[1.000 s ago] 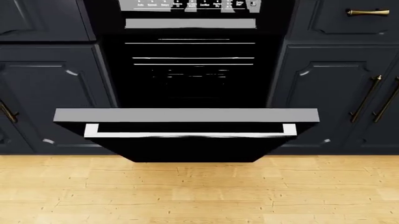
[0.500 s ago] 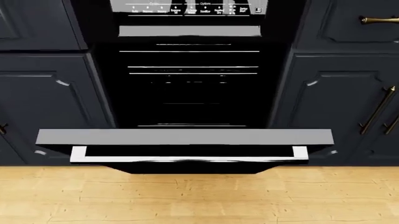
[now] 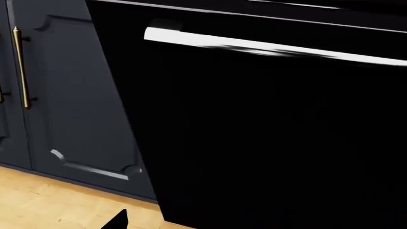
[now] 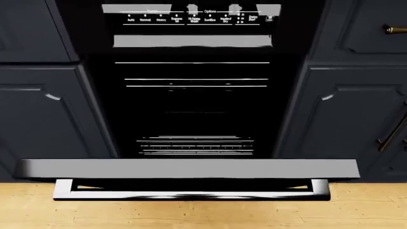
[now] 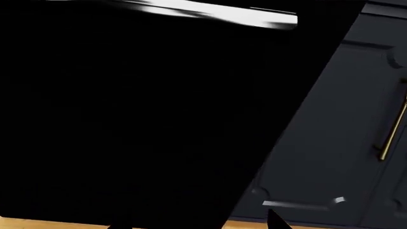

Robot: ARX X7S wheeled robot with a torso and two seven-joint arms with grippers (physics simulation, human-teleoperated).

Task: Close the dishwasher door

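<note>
I see the dishwasher door [image 4: 190, 169] hanging open, dropped forward toward me, its grey top edge facing up. Its silver bar handle [image 4: 190, 194] runs along the front. In my wrist views its outer face [image 3: 273, 138] is glossy black.

In the head view, the white cycle lettering [image 4: 190, 19] on the black control panel above the dishwasher opening is small but readable, and neither arm nor gripper appears, so their state cannot be determined there. The glossy black flat dishwasher door [image 3: 273, 138] with its long silver bar handle [image 3: 267, 47] runs off the frame in the left wrist view, and in the right wrist view its panel [image 5: 140, 119] is likewise cut by the edges. Only dark slivers at the frame edge [image 3: 117, 220] [image 5: 277, 220] show in the wrist views, too little to tell whether they are fingertips or how the jaws stand.
</note>
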